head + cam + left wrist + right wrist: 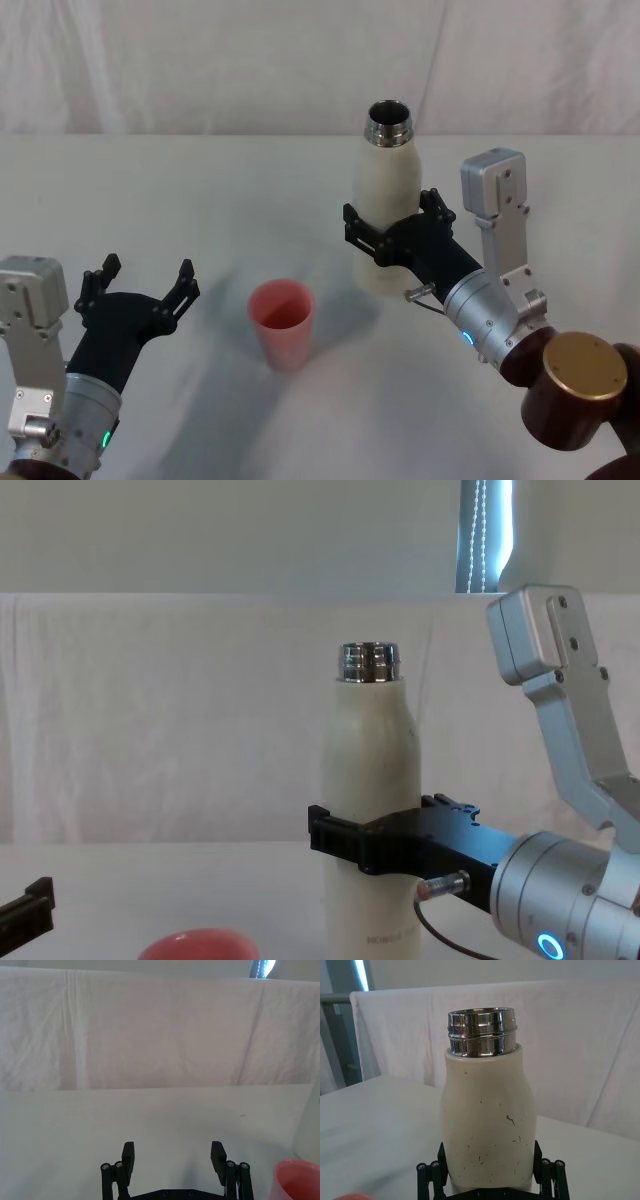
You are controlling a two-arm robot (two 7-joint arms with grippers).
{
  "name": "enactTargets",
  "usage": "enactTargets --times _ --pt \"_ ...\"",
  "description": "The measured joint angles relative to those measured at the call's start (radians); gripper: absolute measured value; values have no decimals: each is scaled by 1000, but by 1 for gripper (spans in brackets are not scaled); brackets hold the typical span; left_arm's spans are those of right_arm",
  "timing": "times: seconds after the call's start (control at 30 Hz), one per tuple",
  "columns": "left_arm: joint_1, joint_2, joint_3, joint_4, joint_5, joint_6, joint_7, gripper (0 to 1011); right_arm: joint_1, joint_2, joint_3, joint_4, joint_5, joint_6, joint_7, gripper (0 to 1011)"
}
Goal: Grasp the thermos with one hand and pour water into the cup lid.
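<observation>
Nearest the robot, the left gripper hovers low over the table with its fingers spread apart and empty, just left of the cup lid, which stands mouth-up to receive water. Beyond and to the right, the right gripper has its fingers clamped around the lower body of the upright thermos, probably so the open steel neck can tip toward the lid.

Only text anywhere is small grey lettering low on the thermos body in the chest view, near its base and too small to read; no legible labels, brands, numbers or signs on anything else.
</observation>
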Motion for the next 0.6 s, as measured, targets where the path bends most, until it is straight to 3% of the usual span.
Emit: enactTargets --times 0.37,0.53,0.6 --pt "0 0 0 0 0 0 0 1001 -22 56 -19 -58 -59 -2 5 961" --pt "0 0 0 0 0 0 0 1001 -30 78 -28 -76 -108 1 -7 961" --pt "0 0 0 0 0 0 0 1001 -33 91 -39 -85 -152 2 -23 961"
